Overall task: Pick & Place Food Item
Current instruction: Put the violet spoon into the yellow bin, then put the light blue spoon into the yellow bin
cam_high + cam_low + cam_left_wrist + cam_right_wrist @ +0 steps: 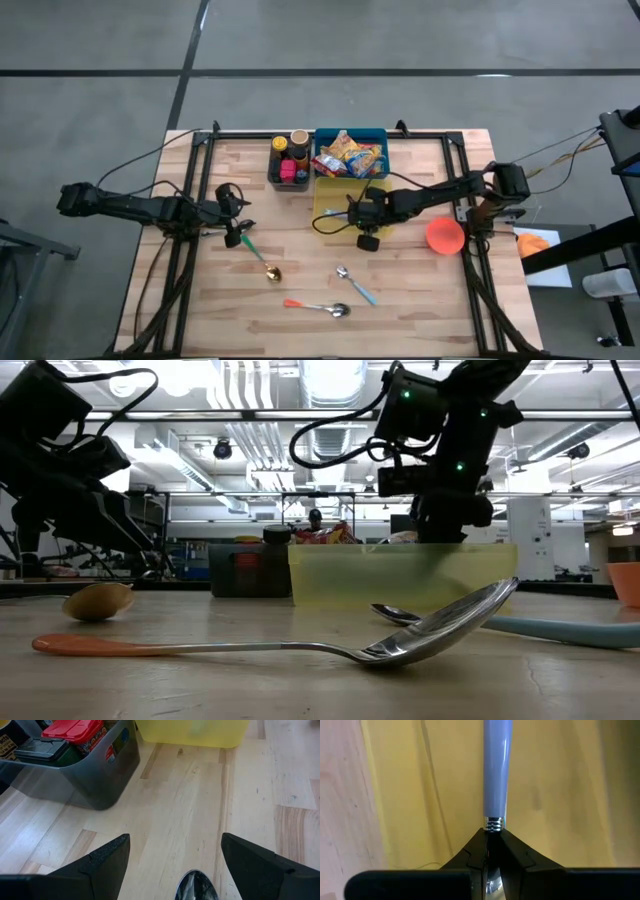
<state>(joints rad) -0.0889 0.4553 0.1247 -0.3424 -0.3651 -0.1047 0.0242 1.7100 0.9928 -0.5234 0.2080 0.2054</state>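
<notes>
The wooden table (pixel 420 300) lay under my two arms with a wide bare stretch of boards along its near edge, broken only by loose spoons. At the far edge sat a blue bin (pixel 350 135) full of snack packets (pixel 350 156), touching a dark grey bin (pixel 288 172) of jars on its left side. Directly in front of the blue bin stood my yellow tray (pixel 325 205), its front rim facing the open boards. An orange bowl (pixel 445 236) sat near the table's right edge, well apart from the tray. My right gripper (pixel 352 213) hung over the yellow tray, its fingers (pixel 470 855) pressed together on a utensil with a pale blue handle (pixel 495 767) that pointed out over the tray floor; what sort of head it had I could not tell. My left gripper (pixel 236 228) sat low over the left part of the table, fingers (pixel 105 857) spread wide apart and holding nothing, with bare wood between them and the grey bin and tray ahead. Just beside it lay a green-handled spoon (pixel 258 255) with a gold bowl. Nearer the front edge lay an orange-handled spoon (pixel 318 307), and a teal-handled spoon (pixel 357 285) just beyond it, each clear of the other with room all round.
</notes>
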